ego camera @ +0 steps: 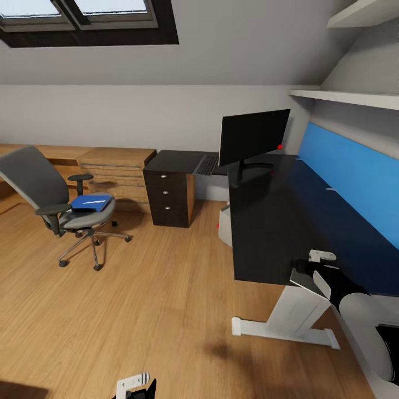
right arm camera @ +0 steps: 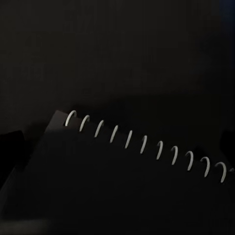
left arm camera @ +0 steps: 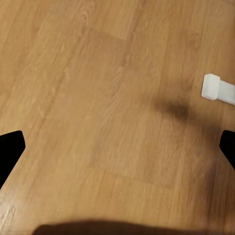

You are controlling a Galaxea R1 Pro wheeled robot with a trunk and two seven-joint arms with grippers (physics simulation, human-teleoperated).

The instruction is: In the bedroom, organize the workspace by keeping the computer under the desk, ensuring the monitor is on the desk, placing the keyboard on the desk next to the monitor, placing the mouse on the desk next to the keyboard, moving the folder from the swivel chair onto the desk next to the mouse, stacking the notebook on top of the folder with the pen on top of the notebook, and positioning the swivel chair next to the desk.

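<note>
notebook (right arm camera: 122, 186) under open right claw (ego camera: 310, 265), lower right, on desk (ego camera: 277, 221) | folder (ego camera: 88, 203) far left on swivel chair (ego camera: 66, 199) | left claw (ego camera: 133, 386) spread

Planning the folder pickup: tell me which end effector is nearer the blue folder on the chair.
Left. The left end effector hangs over open floor, nearer the folder on the chair. The right end effector is across the room at the desk edge.

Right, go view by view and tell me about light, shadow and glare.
Head view: even daylight, the glossy desk top mirrors the blue wall panel, and a soft shadow lies under the swivel chair. Left wrist view: bright wood floor with one blurred dark shadow patch. Right wrist view: very dark, and the notebook shows mainly by its pale spiral rings.
</note>
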